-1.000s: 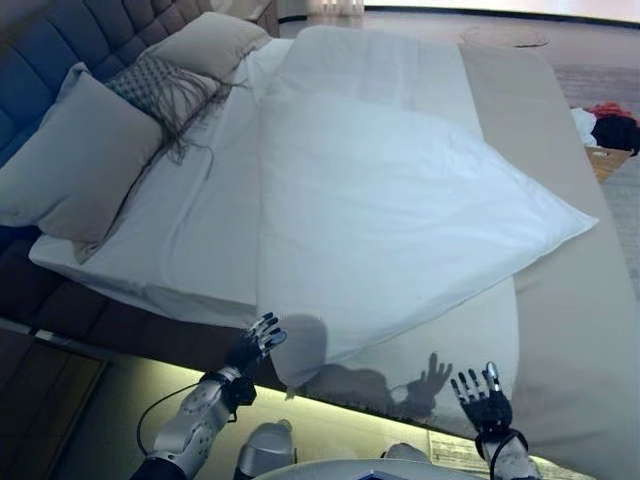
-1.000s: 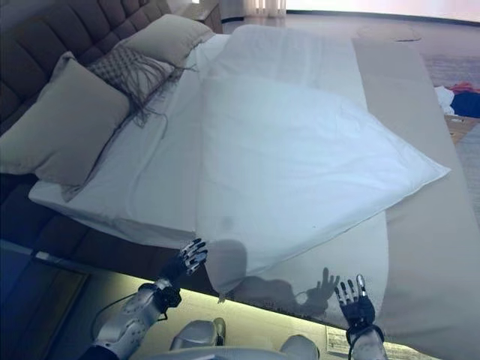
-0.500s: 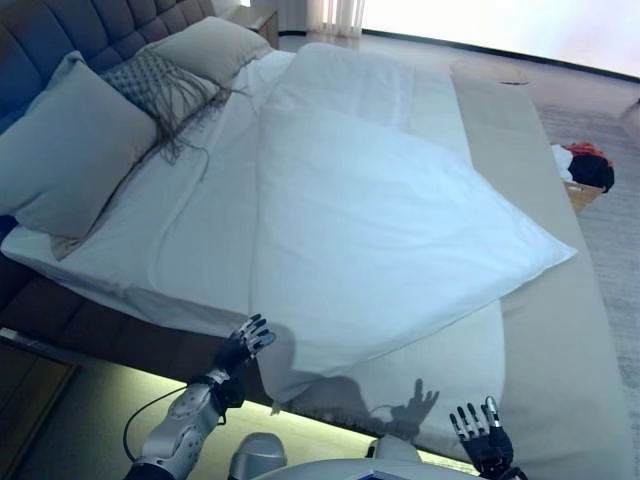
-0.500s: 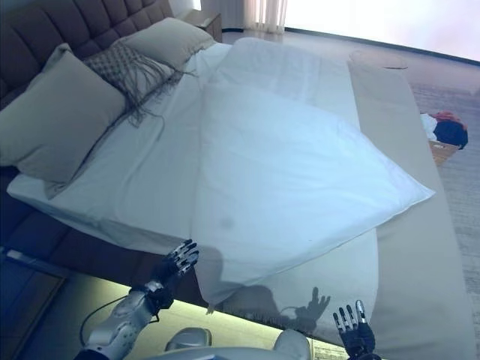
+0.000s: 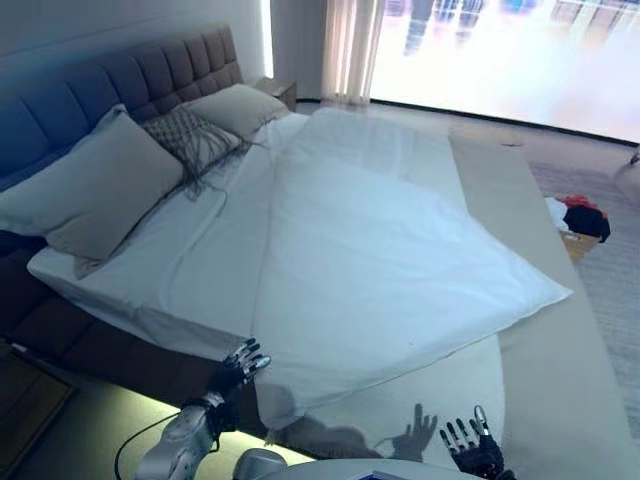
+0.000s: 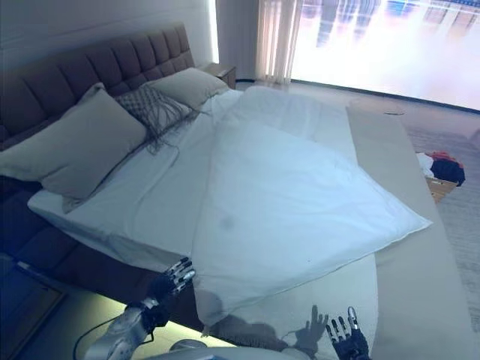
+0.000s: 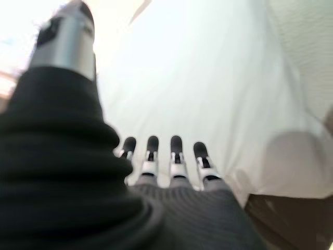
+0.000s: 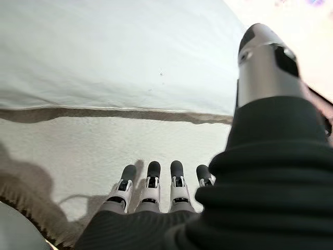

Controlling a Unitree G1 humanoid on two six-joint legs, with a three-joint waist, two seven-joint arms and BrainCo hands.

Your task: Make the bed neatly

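Note:
A white duvet (image 5: 390, 260) lies skewed across the bed, one corner (image 5: 560, 293) reaching out to the right over a beige bedspread (image 5: 560, 370). Its near corner (image 5: 270, 415) hangs over the bed's front edge. My left hand (image 5: 236, 366) is open with straight fingers beside that near corner, holding nothing; the duvet (image 7: 208, 94) shows past its fingers (image 7: 176, 156). My right hand (image 5: 470, 452) is open low at the front, fingers spread above the cream blanket (image 8: 78, 151). Two grey pillows (image 5: 105, 195) and a fringed cushion (image 5: 190, 140) sit by the padded headboard (image 5: 90, 95).
A basket of clothes (image 5: 580, 222) stands on the floor to the right of the bed. A nightstand (image 5: 278, 90) is at the far corner, with a curtain (image 5: 345, 50) and a bright window (image 5: 520, 50) behind. A lit strip runs under the bed's near edge.
The camera has tilted up, so headboard and window now show. Both hands sit lower in the view, still open and holding nothing. The duvet has not moved.

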